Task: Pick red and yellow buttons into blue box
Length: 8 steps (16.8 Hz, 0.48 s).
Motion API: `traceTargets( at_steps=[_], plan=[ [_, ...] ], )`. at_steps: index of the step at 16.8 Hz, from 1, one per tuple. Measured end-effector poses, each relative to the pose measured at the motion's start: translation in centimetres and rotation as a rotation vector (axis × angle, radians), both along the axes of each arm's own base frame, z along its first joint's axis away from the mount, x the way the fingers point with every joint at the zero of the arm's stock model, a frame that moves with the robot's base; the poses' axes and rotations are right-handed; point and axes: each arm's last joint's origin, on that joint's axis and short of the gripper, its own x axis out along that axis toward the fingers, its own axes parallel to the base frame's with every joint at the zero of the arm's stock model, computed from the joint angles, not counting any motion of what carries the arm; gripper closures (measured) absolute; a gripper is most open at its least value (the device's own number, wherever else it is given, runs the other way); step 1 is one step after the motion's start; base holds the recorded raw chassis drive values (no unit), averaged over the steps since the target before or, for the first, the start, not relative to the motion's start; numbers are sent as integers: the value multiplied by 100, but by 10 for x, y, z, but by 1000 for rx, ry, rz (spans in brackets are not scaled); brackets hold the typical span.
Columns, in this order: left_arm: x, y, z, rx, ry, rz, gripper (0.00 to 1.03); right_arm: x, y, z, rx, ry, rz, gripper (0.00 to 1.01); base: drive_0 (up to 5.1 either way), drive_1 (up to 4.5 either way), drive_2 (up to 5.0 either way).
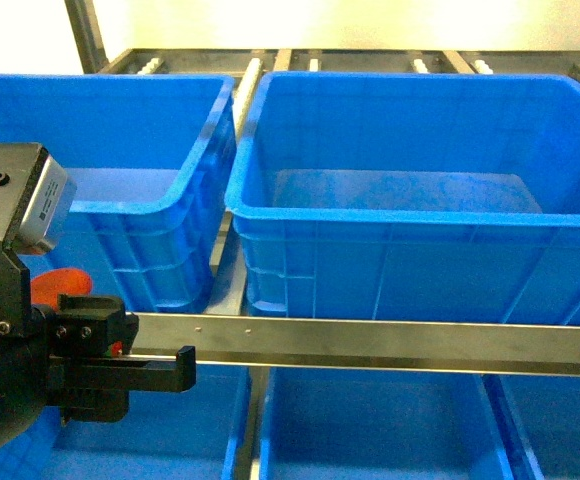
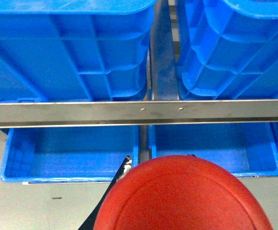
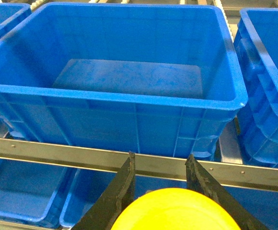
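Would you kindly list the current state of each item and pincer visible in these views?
Red button: held in the left pincer, raised in front of the rack rail.
Yellow button: held in the right pincer, not yet in a box.
Left pincer: shut on the red button.
Right pincer: shut on the yellow button.
Large blue box: upright, open-topped, nothing visible inside.
Metal rail: level, across the front of the boxes.

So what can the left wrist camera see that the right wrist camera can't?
Only the left wrist view shows the red button, held close in the left tool, and the gap between two upper blue bins. Only the right wrist view shows the yellow button in the right tool, and the inside of a big blue box, with nothing in it. Both show the metal rail and lower bins.
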Motion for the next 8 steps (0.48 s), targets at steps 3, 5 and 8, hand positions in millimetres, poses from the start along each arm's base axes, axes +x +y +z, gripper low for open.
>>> traceTargets(
  at_steps=[3,5,8],
  plan=[
    [0,0,0,0,1,-1,78,0,0,0,0,-1,0,72,58,326,-211],
    [0,1,0,2,4,4,78,0,0,-1,0,4,0,72,0,0,0],
    [1,1,0,2,2,5,78,0,0,0,0,-1,0,72,0,0,0]
  ],
)
